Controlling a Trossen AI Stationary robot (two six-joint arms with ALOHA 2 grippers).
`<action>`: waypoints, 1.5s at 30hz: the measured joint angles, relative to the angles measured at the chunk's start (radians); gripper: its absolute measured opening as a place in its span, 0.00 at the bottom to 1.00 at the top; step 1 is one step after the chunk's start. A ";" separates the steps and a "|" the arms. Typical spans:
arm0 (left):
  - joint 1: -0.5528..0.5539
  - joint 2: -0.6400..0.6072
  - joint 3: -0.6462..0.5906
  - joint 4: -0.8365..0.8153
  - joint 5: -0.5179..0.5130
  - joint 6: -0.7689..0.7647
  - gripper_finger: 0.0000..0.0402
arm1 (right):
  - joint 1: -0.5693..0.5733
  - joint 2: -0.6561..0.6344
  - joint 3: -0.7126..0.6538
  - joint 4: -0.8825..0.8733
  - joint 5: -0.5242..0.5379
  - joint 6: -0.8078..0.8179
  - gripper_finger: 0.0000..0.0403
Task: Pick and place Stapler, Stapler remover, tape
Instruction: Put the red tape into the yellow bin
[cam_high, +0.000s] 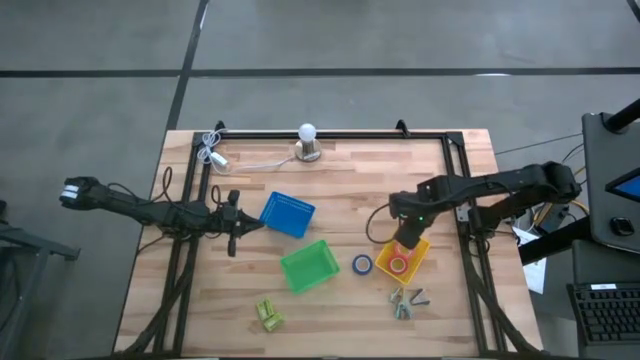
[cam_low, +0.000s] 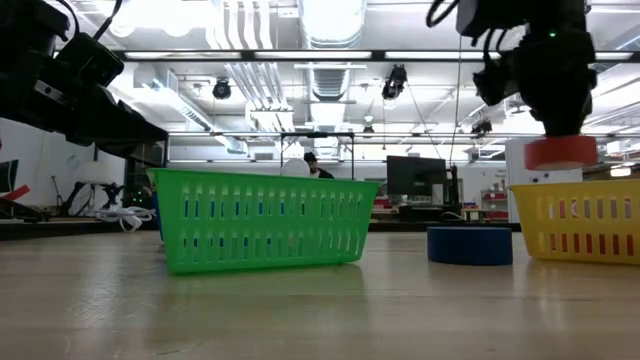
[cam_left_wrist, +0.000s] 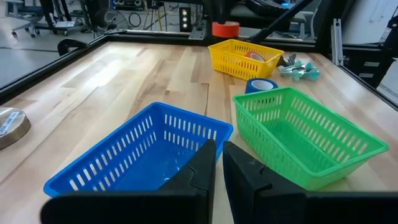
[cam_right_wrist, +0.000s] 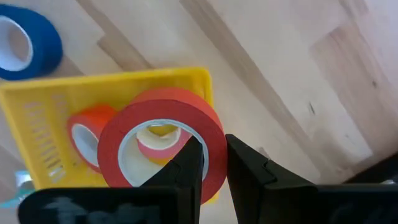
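Placing tape in yellow bin.
Right pincer (cam_right_wrist: 214, 163) grips red roll (cam_right_wrist: 163, 144) above bin (cam_right_wrist: 56, 99); next, release.

Small items (cam_high: 407, 303) beside the yellow bin (cam_high: 417, 262) are too small to identify from above. The blue bin's (cam_left_wrist: 124, 163) near wall is hidden behind the left gripper's fingers (cam_left_wrist: 205, 171). The blue tape roll (cam_right_wrist: 25, 40) is cut off at the frame edge.

Right gripper (cam_high: 404, 247) raised near the tabletop's right edge, jaws pinching a roll's wall. Left gripper (cam_high: 238, 224) idle mid-left, jaws closed.
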 joint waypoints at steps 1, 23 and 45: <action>0.000 0.000 0.000 0.000 0.000 0.000 0.09 | 0.008 0.000 -0.005 0.002 -0.001 0.000 0.13; 0.000 0.000 0.000 -0.004 0.000 0.000 0.09 | 0.080 0.149 -0.003 0.038 -0.029 -0.067 0.13; 0.000 0.000 0.000 -0.004 0.000 0.000 0.09 | 0.079 0.149 0.008 0.058 -0.035 -0.076 0.23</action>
